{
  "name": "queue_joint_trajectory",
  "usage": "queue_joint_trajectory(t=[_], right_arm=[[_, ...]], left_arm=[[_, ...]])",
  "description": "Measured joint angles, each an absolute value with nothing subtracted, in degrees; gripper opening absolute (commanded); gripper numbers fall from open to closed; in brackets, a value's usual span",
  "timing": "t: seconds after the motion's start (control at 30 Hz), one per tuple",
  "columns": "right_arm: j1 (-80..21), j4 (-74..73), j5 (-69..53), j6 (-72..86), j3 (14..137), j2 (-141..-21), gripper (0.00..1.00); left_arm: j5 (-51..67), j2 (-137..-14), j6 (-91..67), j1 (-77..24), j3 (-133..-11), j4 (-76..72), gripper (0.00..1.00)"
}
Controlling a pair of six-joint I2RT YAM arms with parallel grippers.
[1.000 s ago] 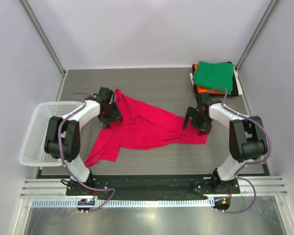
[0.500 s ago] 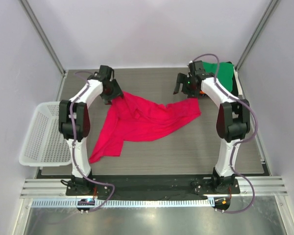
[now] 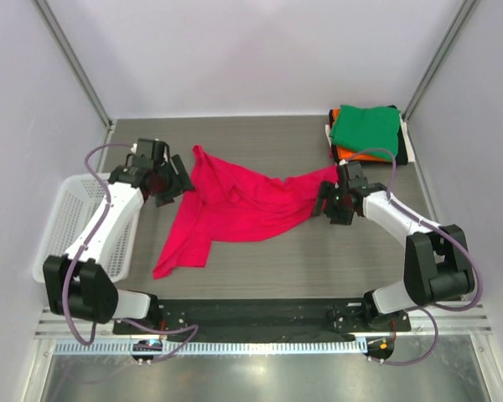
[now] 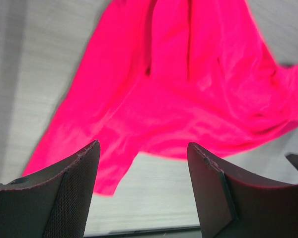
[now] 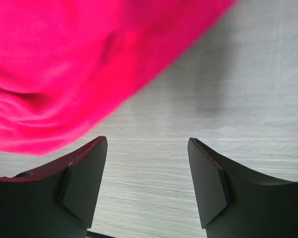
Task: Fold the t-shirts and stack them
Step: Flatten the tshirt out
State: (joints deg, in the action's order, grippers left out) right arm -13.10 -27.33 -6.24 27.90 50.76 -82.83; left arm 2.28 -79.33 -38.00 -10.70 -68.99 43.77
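Observation:
A bright pink-red t-shirt lies rumpled and spread out on the grey table; it also shows in the left wrist view and in the right wrist view. My left gripper is open and empty just left of the shirt's upper left edge. My right gripper is open and empty at the shirt's right corner, over bare table. A stack of folded t-shirts, green on top with orange, dark and white beneath, sits at the back right.
A white mesh basket stands at the left edge of the table. The enclosure walls close in the back and sides. The arm bases sit at the near edge.
Both grippers held the shirt's upper corners and carried them toward the back. Now both have let go and drawn back toward the front; the shirt lies flatter on the table.

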Motion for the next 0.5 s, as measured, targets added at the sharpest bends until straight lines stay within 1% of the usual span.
queue_joint_trajectory(t=[0.13,0.33,0.43,0.5], right_arm=[[-13.1,-25.7,-6.8,28.9,48.9,-85.5,0.71],[-13.1,-20.9,-6.6,29.0,52.4,-92.2,0.68],[-13.1,-19.2,-6.4,29.1,54.3,-95.7,0.61],[-13.1,-18.2,-6.2,29.1,55.3,-96.8,0.47]], left_arm=[[2.6,-72.4,-36.9,-10.7,-62.6,45.0,0.72],[2.6,-64.8,-36.1,-10.7,-56.6,46.8,0.72],[2.3,-60.4,-35.5,-10.7,-53.6,47.3,0.72],[2.0,-58.4,-35.4,-10.7,-52.1,47.5,0.72]])
